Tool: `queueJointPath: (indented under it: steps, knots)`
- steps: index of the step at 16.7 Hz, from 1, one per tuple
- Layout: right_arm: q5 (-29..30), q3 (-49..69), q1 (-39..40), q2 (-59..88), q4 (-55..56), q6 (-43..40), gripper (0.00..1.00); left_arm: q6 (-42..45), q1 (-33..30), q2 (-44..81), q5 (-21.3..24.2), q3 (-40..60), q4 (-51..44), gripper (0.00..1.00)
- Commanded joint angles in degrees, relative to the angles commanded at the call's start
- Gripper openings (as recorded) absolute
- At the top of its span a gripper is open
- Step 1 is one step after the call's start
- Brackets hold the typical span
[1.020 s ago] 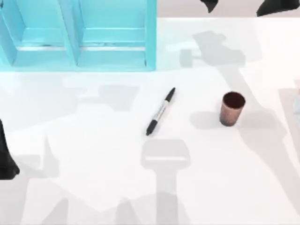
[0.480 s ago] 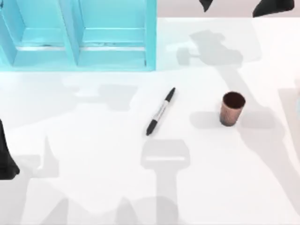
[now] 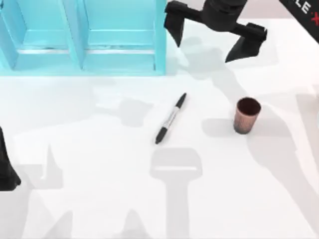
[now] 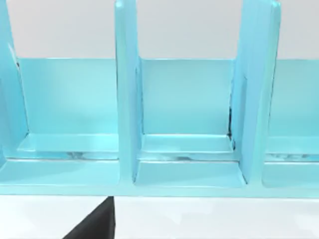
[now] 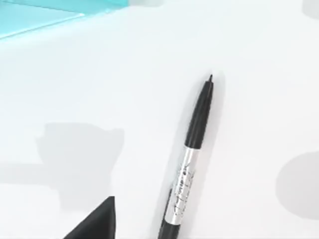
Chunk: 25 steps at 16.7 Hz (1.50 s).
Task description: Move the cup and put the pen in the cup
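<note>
Pen point(image 3: 171, 118) flat beside upright cup point(image 3: 246, 115); right end effector point(image 3: 215, 34) wide beside blue rack point(image 3: 82, 37).

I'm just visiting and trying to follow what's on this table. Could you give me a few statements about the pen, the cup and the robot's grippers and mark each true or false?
1. The pen lies flat on the table. True.
2. The pen is already inside the cup. False: it lies apart from the cup, toward the table's left of it.
3. The cup stands upright. True.
4. The right gripper is shut on the cup. False: it is open at the far edge of the table, holding nothing.
5. The turquoise shelf stands at the far left. True.
6. The left gripper holds the pen. False: it sits at the table's left edge, away from the pen.
</note>
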Motion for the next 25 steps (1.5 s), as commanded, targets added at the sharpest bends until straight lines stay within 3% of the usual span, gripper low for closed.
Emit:
queueJointPath:
  steps: [4,8,16,25]
  knots:
    - [-2.4,-18.5,3.4,-4.0,10.3,10.4,1.00,0.0,0.0,0.0,0.0,0.0,0.0,1.00]
    - [-3.6,-28.6,5.7,-6.6,17.4,17.3,1.00,0.0,0.0,0.0,0.0,0.0,0.0,1.00]
    - [-3.7,-30.2,5.9,-6.3,19.2,18.4,1.00,0.0,0.0,0.0,0.0,0.0,0.0,1.00]
    - [-3.4,-35.6,7.3,1.9,33.1,19.8,1.00,0.0,0.0,0.0,0.0,0.0,0.0,1.00]
